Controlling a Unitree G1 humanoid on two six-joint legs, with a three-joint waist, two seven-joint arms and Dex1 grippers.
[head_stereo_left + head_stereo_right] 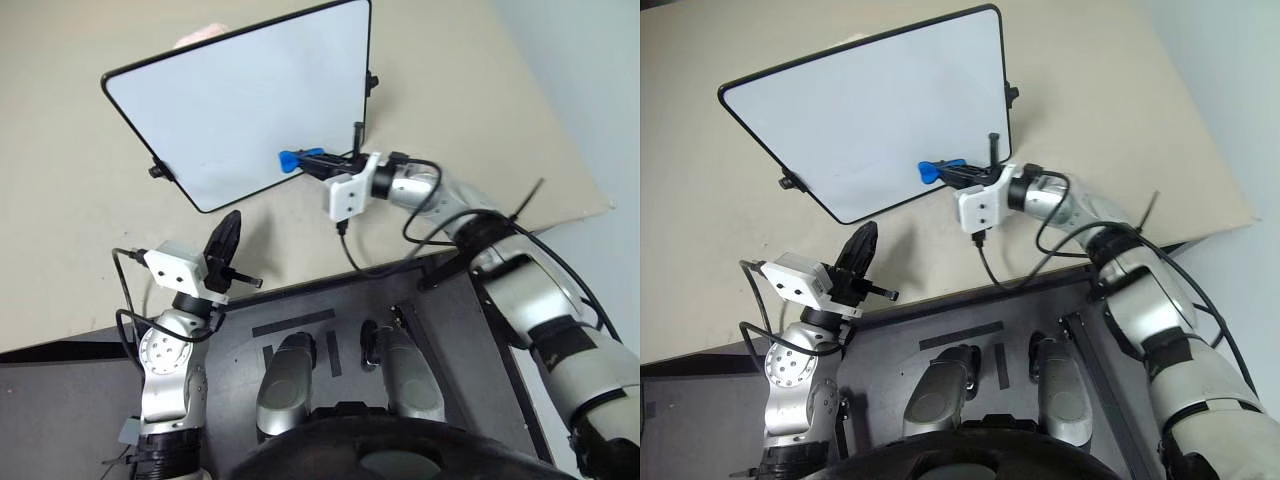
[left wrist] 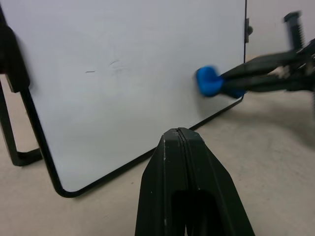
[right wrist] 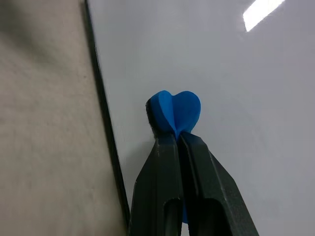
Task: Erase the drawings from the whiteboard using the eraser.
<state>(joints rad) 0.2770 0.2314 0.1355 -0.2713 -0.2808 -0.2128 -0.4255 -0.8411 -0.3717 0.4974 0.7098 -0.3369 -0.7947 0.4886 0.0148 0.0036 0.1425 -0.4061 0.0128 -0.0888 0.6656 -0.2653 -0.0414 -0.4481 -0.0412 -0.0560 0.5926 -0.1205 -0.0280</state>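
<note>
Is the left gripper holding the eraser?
No, the eraser sits in the shut right gripper at the whiteboard; the left gripper is empty.

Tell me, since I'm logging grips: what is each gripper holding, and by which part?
The right gripper holds the blue eraser by its narrow middle, both wider ends showing beyond the fingers. The left gripper is shut on nothing.

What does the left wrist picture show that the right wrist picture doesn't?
Left wrist view alone: the left gripper, shut, a few faint marks on the board, and the whiteboard's foot resting on the beige surface. Right wrist view alone: a bright reflection on the board. Both share the whiteboard, its black frame, and the blue eraser held in the right gripper.
</note>
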